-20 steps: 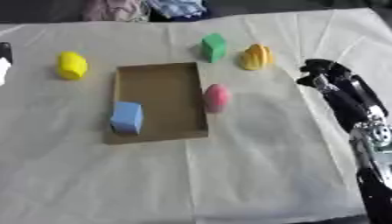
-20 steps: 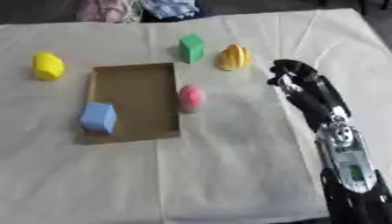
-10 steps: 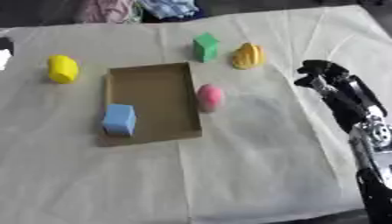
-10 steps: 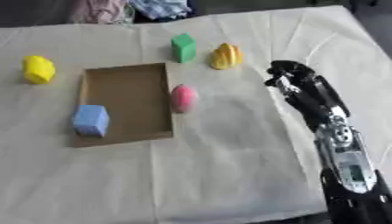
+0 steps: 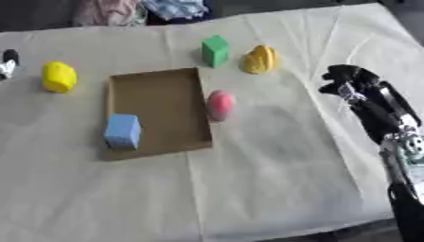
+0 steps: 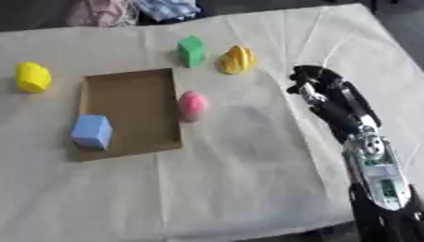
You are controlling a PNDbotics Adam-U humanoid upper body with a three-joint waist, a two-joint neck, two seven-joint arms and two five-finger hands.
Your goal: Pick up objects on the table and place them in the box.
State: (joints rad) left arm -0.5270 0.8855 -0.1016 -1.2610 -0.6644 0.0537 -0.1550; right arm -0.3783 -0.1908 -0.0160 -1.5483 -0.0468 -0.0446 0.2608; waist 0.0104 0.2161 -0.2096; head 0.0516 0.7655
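A flat brown cardboard box [image 5: 162, 94] lies left of centre with a blue cube [image 5: 122, 131] inside at its near left. A pink egg-shaped thing [image 5: 220, 105] rests on the cloth against the box's right wall. Beyond it stand a green block [image 5: 215, 50] and an orange ridged thing [image 5: 260, 59]. A yellow lump [image 5: 59, 76] lies left of the box. My right hand [image 6: 313, 82] hovers right of the pink thing and apart from it, fingers loosely bent, holding nothing. A black and white piece of my left hand [image 5: 7, 63] shows at the left edge.
A cream cloth [image 5: 265, 179] covers the table, with wide bare room in front of the box. Bundled clothes [image 6: 132, 9] lie past the far edge. The table's right edge runs well away from my right forearm [image 6: 373, 156].
The whole picture has slid a little to the left, so the camera moved. My right hand stays at about the same spot in view. No object has been taken hold of.
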